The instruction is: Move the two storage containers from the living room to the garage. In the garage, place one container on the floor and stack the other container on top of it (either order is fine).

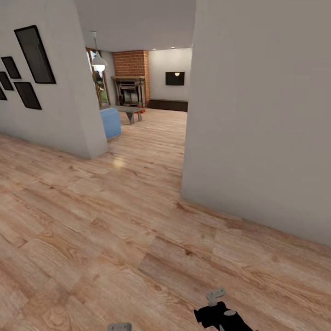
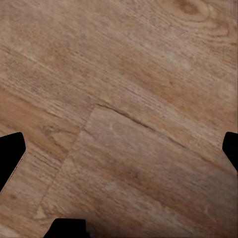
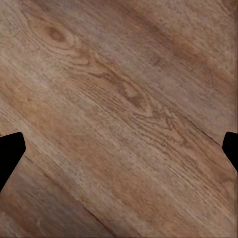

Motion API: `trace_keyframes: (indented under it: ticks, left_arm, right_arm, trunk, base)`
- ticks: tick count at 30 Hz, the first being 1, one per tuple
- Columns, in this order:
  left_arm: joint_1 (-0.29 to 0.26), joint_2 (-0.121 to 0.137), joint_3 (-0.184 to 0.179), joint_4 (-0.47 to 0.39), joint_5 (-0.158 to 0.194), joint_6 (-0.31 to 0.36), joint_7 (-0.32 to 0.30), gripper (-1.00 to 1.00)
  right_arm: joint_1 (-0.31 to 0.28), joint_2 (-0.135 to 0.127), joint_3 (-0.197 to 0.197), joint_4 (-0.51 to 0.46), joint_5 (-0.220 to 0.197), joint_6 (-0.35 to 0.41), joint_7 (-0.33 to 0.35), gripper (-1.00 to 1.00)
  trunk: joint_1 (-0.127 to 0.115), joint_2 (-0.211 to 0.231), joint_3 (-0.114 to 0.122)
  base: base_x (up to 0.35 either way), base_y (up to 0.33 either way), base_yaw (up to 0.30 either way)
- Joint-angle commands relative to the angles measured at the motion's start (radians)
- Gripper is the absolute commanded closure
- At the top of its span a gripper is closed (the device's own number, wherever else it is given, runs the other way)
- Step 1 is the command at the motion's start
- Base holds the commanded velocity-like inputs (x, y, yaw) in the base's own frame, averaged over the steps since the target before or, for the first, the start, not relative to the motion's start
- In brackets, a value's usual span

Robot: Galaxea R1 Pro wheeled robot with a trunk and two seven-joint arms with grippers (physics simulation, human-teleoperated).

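Note:
I am in a hallway with light wood plank flooring (image 1: pixel 115 239), facing an opening into the living room. Far off, a small red-orange shape (image 1: pixel 142 111) lies by a low grey table (image 1: pixel 128 110); it is too small to tell whether it is a storage container. The garage is out of view. In the left wrist view my left gripper (image 2: pixel 119 153) is open over bare planks, its black fingertips (image 2: pixel 10 156) wide apart. My right gripper (image 3: pixel 119 151) is likewise open over the wood, holding nothing. Part of my right arm (image 1: pixel 223 315) shows low in the head view.
A white wall corner (image 1: pixel 191 138) stands close on the right, another wall with dark picture frames (image 1: pixel 32 55) on the left. Between them the passage leads to a blue sofa (image 1: pixel 110 122), a brick fireplace (image 1: pixel 131 87) and a hanging lamp (image 1: pixel 99 62).

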Motion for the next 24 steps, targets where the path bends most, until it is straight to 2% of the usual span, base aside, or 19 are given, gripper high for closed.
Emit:
trace_keyframes:
  ticks: [1,18,24]
  left_arm:
    - [0.000,0.000,-0.001,-0.001,0.004,0.002,0.004,-1.00]
    - [0.000,0.003,0.004,-0.001,0.005,0.002,0.002,-1.00]
    - [0.000,0.004,0.006,-0.001,0.005,0.002,0.001,-1.00]
  right_arm:
    - [0.000,0.000,0.001,-0.002,0.004,0.006,0.001,-1.00]
    - [0.000,-0.005,0.001,0.001,0.002,0.006,0.000,-1.00]
    - [0.000,-0.006,0.001,0.045,0.004,0.005,0.000,-1.00]
  trunk:
    - [0.000,0.000,-0.001]
    - [0.000,0.000,-0.001]
    - [0.000,0.000,-0.001]
  base:
    - [0.344,0.000,0.000]
    - [0.344,0.000,0.000]
    - [0.344,0.029,0.000]
